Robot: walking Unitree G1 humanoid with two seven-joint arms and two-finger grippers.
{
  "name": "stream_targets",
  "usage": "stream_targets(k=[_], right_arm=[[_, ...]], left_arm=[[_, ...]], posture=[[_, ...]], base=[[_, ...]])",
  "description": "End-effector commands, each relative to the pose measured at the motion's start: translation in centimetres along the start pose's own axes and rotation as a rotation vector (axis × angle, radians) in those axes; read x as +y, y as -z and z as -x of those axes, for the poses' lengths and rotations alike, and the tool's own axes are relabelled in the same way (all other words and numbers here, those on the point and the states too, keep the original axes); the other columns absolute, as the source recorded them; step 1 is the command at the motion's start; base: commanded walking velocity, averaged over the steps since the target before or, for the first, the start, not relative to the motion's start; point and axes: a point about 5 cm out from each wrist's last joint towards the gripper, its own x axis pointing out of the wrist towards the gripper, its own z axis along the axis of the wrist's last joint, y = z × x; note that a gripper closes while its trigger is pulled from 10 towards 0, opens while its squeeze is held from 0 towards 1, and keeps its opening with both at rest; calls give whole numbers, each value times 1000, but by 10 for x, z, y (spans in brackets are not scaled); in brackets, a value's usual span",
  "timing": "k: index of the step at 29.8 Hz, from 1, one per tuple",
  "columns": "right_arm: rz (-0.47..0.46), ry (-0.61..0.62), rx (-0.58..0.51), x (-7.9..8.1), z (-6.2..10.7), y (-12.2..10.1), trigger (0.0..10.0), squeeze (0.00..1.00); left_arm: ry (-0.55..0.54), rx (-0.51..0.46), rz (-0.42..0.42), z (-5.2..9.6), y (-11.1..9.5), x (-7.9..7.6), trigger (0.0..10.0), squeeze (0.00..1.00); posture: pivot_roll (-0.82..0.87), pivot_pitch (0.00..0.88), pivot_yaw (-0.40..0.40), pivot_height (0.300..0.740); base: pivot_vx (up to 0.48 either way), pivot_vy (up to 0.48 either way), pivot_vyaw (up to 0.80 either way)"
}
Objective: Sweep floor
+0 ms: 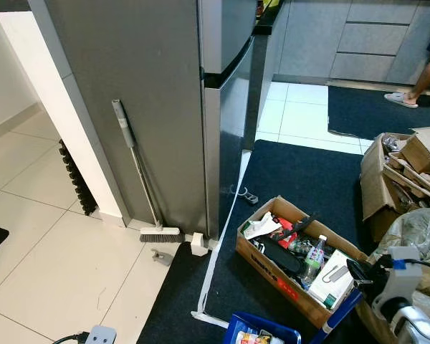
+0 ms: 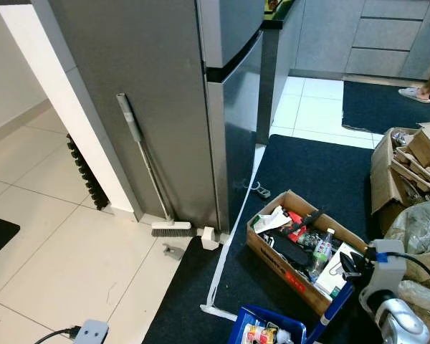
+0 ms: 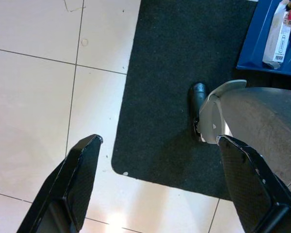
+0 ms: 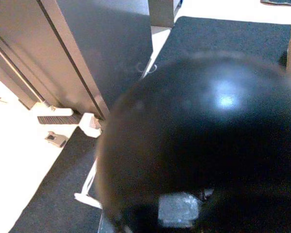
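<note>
A broom (image 1: 160,232) with a grey handle (image 1: 132,154) leans upright against the side of the tall grey fridge (image 1: 165,93), its brush head on the white tile floor. In the left wrist view my left gripper (image 3: 160,141) hangs open over the edge of the dark mat (image 3: 169,87), with nothing between its fingers (image 3: 82,170). My right arm (image 1: 401,290) is at the lower right, beside a blue handle (image 1: 340,313) that leads down to a blue tray (image 1: 261,331). A blurred black shape (image 4: 199,141) blocks the right wrist view, hiding the right gripper's fingers.
An open cardboard box (image 1: 252,252) of bottles and clutter sits on the dark mat (image 1: 294,172), with more torn boxes (image 1: 398,179) to the right. Small scraps (image 1: 162,254) and a white block (image 1: 198,245) lie near the broom. A power strip (image 1: 100,335) lies near my feet. A person's feet (image 1: 408,97) stand at the far right.
</note>
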Motion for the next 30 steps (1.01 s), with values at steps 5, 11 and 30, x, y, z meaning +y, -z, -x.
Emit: stream_targets(k=[5, 11, 30], right_arm=[[-41, 28, 11, 6, -10, -3, 0, 0], [-143, 43, -30, 11, -23, -16, 0, 0], [-392, 21, -179, 8, -44, -66, 0, 0]], left_arm=[[-3, 11, 11, 1, 4, -2, 10000, 0], [1, 9, 13, 0, 3, -3, 10000, 0], [14, 0, 27, -1, -1, -6, 10000, 0]], posture=[[38, 60, 5, 740], [38, 60, 5, 740], [28, 62, 2, 740]], base=[[0, 0, 0], [0, 0, 0], [0, 0, 0]])
